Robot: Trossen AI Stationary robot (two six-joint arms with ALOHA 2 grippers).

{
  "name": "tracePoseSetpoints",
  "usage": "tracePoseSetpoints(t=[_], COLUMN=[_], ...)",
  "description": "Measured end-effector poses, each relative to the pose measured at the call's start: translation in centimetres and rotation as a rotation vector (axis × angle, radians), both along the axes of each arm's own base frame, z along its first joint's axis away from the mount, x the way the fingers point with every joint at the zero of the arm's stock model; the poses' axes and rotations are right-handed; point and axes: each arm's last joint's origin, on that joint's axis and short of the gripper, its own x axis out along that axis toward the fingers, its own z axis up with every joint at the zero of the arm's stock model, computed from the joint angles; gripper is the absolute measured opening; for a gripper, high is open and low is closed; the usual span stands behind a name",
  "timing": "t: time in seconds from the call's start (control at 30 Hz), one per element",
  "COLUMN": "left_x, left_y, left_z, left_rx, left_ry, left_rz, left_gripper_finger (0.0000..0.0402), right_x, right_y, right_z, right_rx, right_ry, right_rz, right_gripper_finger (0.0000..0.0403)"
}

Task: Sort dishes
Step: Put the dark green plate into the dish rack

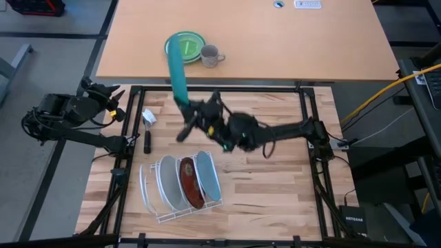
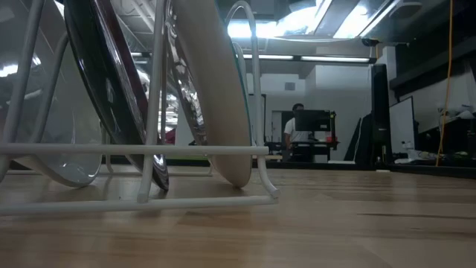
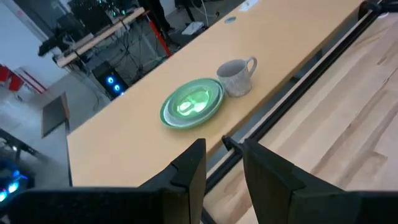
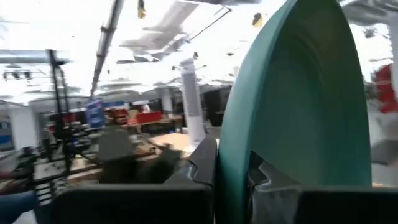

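My right gripper (image 1: 187, 109) is over the far left part of the wooden table, shut on the dark teal plate (image 1: 178, 69), which fills only the right-centre part of the right wrist view (image 4: 292, 93). The white plate (image 1: 169, 182), the dark red plate (image 1: 189, 182) and the light blue plate (image 1: 209, 176) stand on edge in the slots of a white wire rack (image 1: 148, 196). The low view shows that rack (image 2: 149, 149) close up, with the red plate (image 2: 111, 89) and the pale back of the blue plate (image 2: 219, 97). My left gripper (image 1: 114, 96) waits open at the table's left edge (image 3: 224, 165). My right gripper pinches the teal plate's rim (image 4: 239, 168) between its two fingers, one finger (image 4: 202, 165) on each face. The plate is lifted clear and stands on edge, rising from the fingers toward the table's far side (image 1: 172, 48).
A small bright green plate (image 1: 185, 45) and a grey mug (image 1: 210, 55) sit on the tan table beyond the far edge. A small white object (image 1: 149, 117) and a black one (image 1: 147, 141) lie near the left edge. Bare wood lies right of the rack.
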Motion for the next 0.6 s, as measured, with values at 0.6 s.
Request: tracePoseSetpoints(t=[0.6], left_x=[-0.3], left_y=[0.0], left_z=[-0.5], left_rx=[-0.055], left_ry=[-0.017], left_rz=[0.021], left_gripper_finger=[0.0098], right_x=[0.1], right_y=[15.3], right_z=[-7.8], right_rx=[0.031], right_ry=[-0.206], right_rz=[0.145], right_gripper_finger=[0.0017])
